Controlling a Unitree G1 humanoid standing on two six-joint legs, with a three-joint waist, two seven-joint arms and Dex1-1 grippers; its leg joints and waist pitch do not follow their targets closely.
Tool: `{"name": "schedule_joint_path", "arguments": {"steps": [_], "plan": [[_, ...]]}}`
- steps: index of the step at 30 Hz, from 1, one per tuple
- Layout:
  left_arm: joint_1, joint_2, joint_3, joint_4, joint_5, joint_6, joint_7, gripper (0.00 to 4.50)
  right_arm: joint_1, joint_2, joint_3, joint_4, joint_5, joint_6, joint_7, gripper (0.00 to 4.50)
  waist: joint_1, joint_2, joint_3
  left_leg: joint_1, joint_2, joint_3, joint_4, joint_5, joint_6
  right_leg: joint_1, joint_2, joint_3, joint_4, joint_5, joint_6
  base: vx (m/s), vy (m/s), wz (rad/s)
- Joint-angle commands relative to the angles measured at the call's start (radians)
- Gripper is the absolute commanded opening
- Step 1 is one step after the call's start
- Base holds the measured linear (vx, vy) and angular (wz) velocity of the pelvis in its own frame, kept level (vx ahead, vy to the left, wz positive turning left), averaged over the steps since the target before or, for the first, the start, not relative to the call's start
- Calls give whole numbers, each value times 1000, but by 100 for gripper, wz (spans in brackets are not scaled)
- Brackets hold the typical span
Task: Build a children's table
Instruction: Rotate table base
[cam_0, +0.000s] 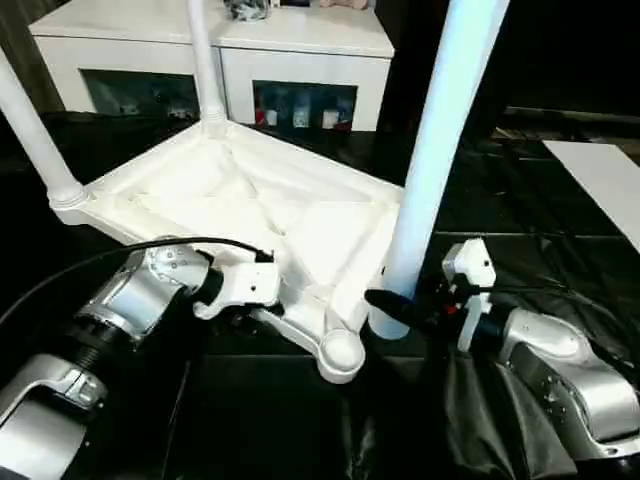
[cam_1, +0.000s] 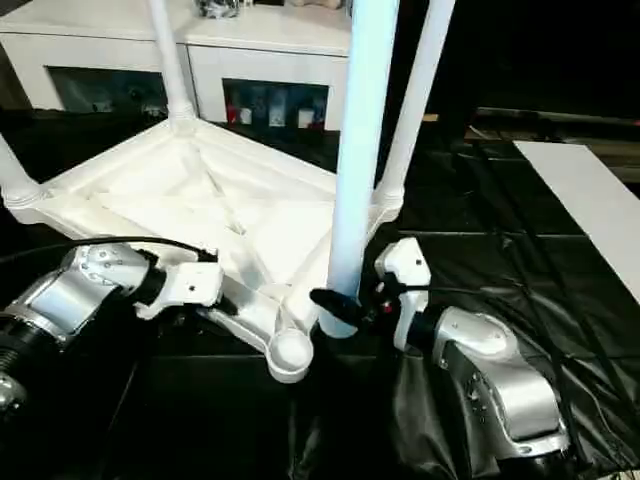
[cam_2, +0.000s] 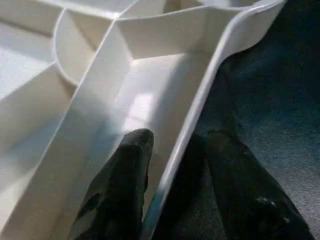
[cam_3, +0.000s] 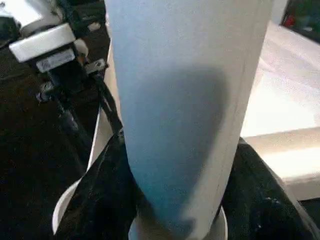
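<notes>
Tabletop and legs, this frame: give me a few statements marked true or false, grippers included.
1. The tabletop lies underside up. True.
2. All four corner sockets hold legs. False: the near socket is empty.
3. The right gripper is shut on a leg. True.
4. The left gripper is holding a leg. False: its fingers straddle the tabletop's rim.
5. The cabinet stands behind the tabletop. True.

One upturned white tabletop (cam_0: 250, 200), four white legs (cam_1: 360, 150), two robot grippers (cam_0: 385, 305), one white cabinet (cam_0: 300, 40).
</notes>
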Motion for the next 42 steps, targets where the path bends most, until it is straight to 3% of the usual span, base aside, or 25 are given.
{"name": "schedule_joint_path", "arguments": {"steps": [1,5,6,19,23,27,32,34,36,39,42], "plan": [[-27,-9,-20,12,16,-20,-20,175,-3,-15,-2,-33,-6,-20,12,191,4,8,-58,17,64,-25,-82,-204,-21,36,-98,54,-83,-111,-197,0,0,0],[-43,-18,-43,31,57,-29,-41,163,2,-15,-2,-38,-5,-21,9,191,3,10,-61,16,64,-24,-79,-171,-10,39,-96,52,-76,-30,-212,0,0,0],[-45,-16,-50,36,70,-27,-48,138,4,-15,-2,-39,-5,-22,8,191,2,15,-61,16,64,-25,-79,-169,-8,38,-96,52,-76,-25,-213,0,0,0],[-17,16,-70,12,149,44,-33,53,7,-10,5,-34,-17,-34,5,191,-9,11,-57,16,66,-26,-82,-196,-11,40,-98,53,-79,-64,-227,0,0,0],[22,-17,1,-24,84,204,22,41,6,-6,1,-32,-15,-36,1,191,-14,10,-55,16,66,-24,-82,-210,-14,40,-99,53,-81,-94,-232,0,0,0],[86,-31,68,-99,34,335,80,39,12,-6,2,-36,-16,-36,-1,191,-24,7,-53,2,61,-28,-85,-201,-8,47,-96,49,-83,-145,-214,0,0,0],[173,-40,127,-186,37,460,166,29,7,-1,6,-29,-20,-38,-5,191,-28,5,-52,10,61,-24,-81,-198,8,40,-94,52,-91,-169,-208,0,0,0],[197,-44,141,-219,42,505,186,25,5,2,6,-26,-22,-39,-9,191,-29,6,-48,11,59,-26,-85,-221,6,38,-92,52,-100,-244,-188,0,0,0],[264,-57,167,-331,48,614,226,18,-7,14,1,-9,-33,-37,-37,191,-33,5,-50,7,62,-29,-88,-221,-4,42,-94,51,-97,-252,-182,0,0,0],[299,-70,175,-399,39,667,252,13,-18,24,-6,13,-47,-31,-71,191,-40,-1,-46,16,59,-25,-85,-240,4,32,-92,54,-107,-299,-179,0,0,0],[317,-85,179,-443,35,715,278,7,-33,39,-20,39,-58,-14,-116,191,-40,3,-46,18,56,-24,-84,-240,8,28,-88,56,-109,-307,-176,0,0,0]]}}
